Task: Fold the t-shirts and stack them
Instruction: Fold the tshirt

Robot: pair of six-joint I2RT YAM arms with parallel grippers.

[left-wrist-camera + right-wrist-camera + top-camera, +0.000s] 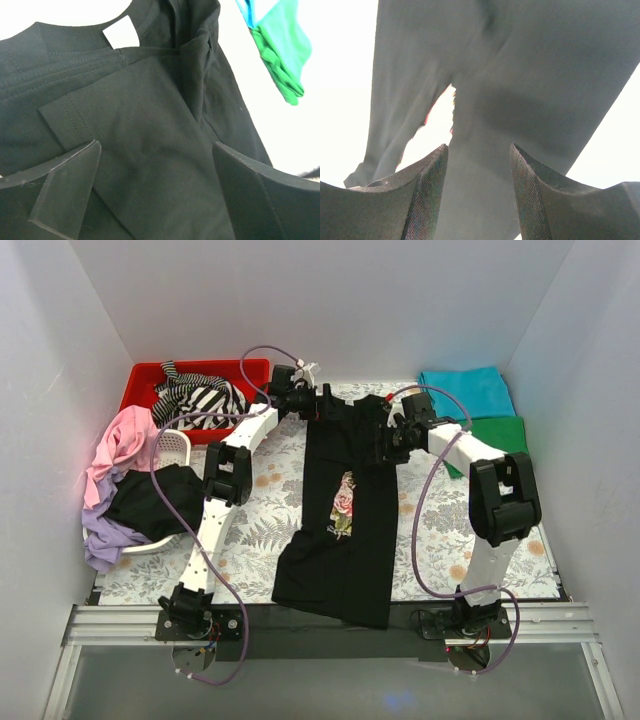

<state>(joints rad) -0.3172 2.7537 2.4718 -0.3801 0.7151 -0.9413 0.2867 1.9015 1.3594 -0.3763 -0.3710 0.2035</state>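
Matt black cloth t-shirt [340,560], glossy red plastic bin [143,390].

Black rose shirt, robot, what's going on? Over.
Left gripper open, over black rose shirt, collar end. Right gripper open at its right edge. Shirt long and narrow, sides folded in. Nothing on top of it.

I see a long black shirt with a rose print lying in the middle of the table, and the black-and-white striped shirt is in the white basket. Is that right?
Not quite. The black-and-white striped cloth shirt lies in the red plastic bin, not in the white slotted basket, as the top view shows. The long black rose-print shirt does lie in the middle of the floral-covered table.
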